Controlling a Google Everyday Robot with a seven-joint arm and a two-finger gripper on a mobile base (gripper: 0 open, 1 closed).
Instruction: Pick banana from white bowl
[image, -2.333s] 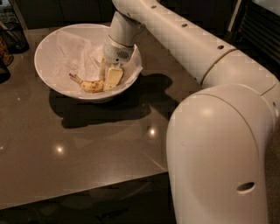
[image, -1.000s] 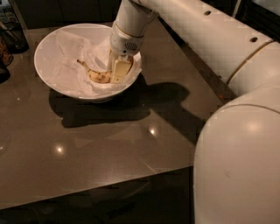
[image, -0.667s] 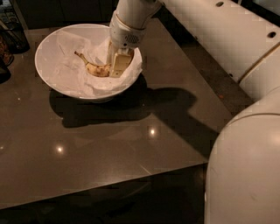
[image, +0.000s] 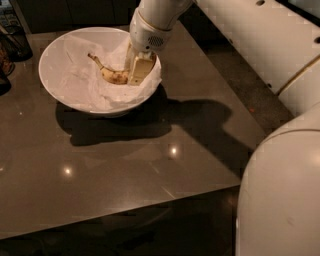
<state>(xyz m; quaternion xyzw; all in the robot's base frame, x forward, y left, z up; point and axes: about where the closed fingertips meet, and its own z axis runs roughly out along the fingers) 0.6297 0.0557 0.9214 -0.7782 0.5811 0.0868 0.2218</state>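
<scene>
The white bowl (image: 48, 85), lined with crumpled white paper (image: 80, 80), stands at the back left of the dark table. The banana (image: 111, 74), yellow with brown spots, is inside the bowl at its right side, its stem pointing up and to the left. My gripper (image: 134, 74) reaches down into the bowl from above and is shut on the banana's right end. The pale fingers (image: 141, 69) hide that end. The banana's stem end sits a little above the paper.
The brown table (image: 125, 165) has its front edge near the bottom and its right edge close to my arm. Dark objects (image: 10, 45) stand at the far left edge by the bowl. My white body (image: 280, 200) fills the lower right.
The gripper and the banana have moved together up and towards the back of the bowl. The banana's stem has swung up. The arm has swung over.
</scene>
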